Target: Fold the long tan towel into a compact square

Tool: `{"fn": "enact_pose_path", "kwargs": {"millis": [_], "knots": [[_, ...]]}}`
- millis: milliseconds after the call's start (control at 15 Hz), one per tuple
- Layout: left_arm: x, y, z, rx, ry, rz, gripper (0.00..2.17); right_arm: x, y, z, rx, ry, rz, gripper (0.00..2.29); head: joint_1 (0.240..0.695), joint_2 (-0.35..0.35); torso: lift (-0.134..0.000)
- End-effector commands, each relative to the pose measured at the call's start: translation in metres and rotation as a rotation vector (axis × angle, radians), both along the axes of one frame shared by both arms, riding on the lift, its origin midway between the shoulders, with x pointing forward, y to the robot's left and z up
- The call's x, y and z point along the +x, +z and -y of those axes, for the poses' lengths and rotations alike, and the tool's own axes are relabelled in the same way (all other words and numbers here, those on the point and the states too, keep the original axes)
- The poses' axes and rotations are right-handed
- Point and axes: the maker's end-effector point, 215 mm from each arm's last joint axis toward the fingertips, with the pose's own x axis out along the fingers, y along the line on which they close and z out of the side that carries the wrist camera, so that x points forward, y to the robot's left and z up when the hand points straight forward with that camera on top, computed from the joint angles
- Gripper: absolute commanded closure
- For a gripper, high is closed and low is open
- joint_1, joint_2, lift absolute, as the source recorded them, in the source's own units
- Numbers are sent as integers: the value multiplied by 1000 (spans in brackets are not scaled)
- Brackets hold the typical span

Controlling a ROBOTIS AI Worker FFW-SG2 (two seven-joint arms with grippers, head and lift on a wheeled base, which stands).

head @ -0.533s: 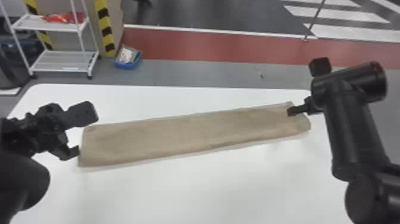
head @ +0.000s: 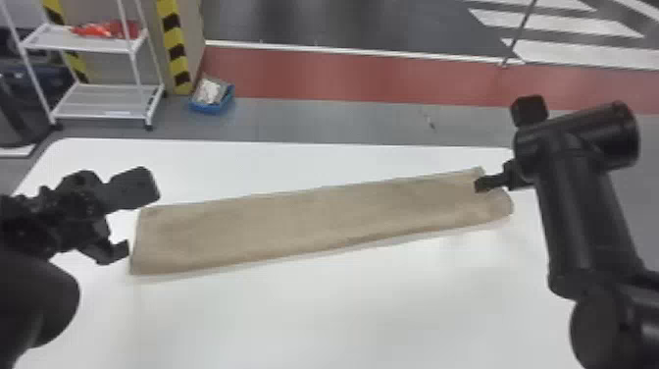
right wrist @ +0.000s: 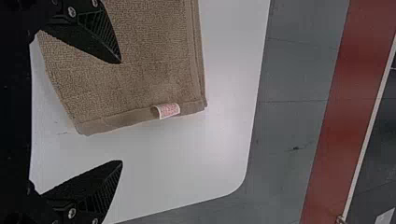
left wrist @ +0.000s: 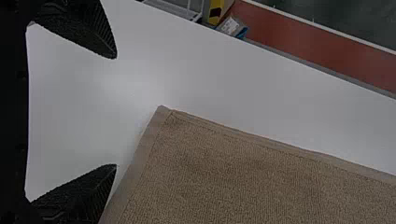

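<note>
Near the table's [head: 343,314] left edge, the left gripper [head: 142,222] stands wide open and empty beside the towel's left end. The tan towel [head: 314,223] lies as a long flat strip, slanting from near that edge toward the far right corner. Over its right end, the right gripper [head: 490,183] is spread wide, gripping nothing.

Tan towel [left wrist: 261,182] before the left hand [head: 141,221]
Black, ridged fingers [left wrist: 88,28] stand wide apart near the towel's hemmed corner, which lies on the white bench [left wrist: 210,79]; a red floor strip [left wrist: 303,44] runs beyond.
</note>
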Motion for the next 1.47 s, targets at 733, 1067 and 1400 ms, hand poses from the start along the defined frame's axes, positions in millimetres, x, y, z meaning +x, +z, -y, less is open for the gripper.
{"fn": "enact_pose_path", "kwargs": {"millis": [733, 1067, 1400], "knots": [[-8, 18, 21, -199, 18, 10, 60, -1, 0, -6, 74, -15, 39, 130, 695, -139, -124], [-11, 25, 30, -375, 78, 42, 76, -12, 13, 10, 145, -53, 146, 134, 695, -154, -124], [-24, 15, 39, -564, 166, 21, 83, -34, 0, 41, 166, -96, 161, 134, 695, -197, -124]]}}
